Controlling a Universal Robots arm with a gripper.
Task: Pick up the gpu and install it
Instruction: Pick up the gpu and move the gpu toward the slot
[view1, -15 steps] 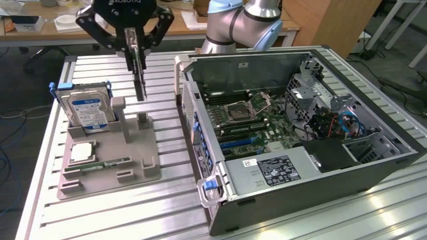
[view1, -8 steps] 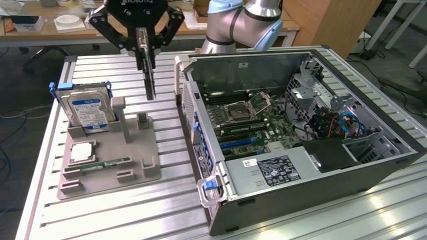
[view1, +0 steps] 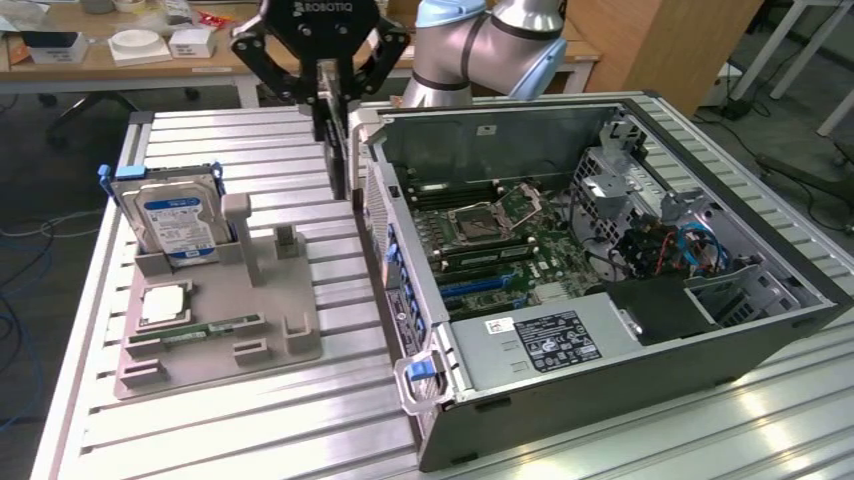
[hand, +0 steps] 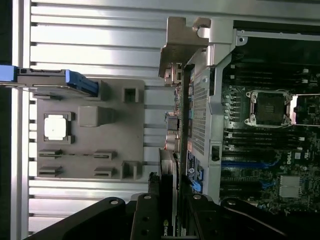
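The gpu (view1: 336, 160) hangs on edge from my gripper (view1: 334, 100), a thin dark card pointing down above the table, just off the exterior view's left wall of the open computer case (view1: 400, 250). My gripper is shut on its upper end. In the wrist view the gpu (hand: 173, 122) shows edge-on, with its silver bracket (hand: 182, 45) at the far end and my gripper (hand: 170, 200) clamped on either side of it. The card sits over the gap between the grey fixture and the case wall. The motherboard (view1: 514, 245) lies exposed inside the case.
A grey fixture tray (view1: 214, 345) on the slatted table holds an upright blue-labelled hard drive (view1: 174, 225), a CPU (view1: 160, 303) and a RAM stick (view1: 200, 328). Cables and a drive cage (view1: 667, 240) fill the case's far side. A cluttered desk (view1: 120, 50) stands behind.
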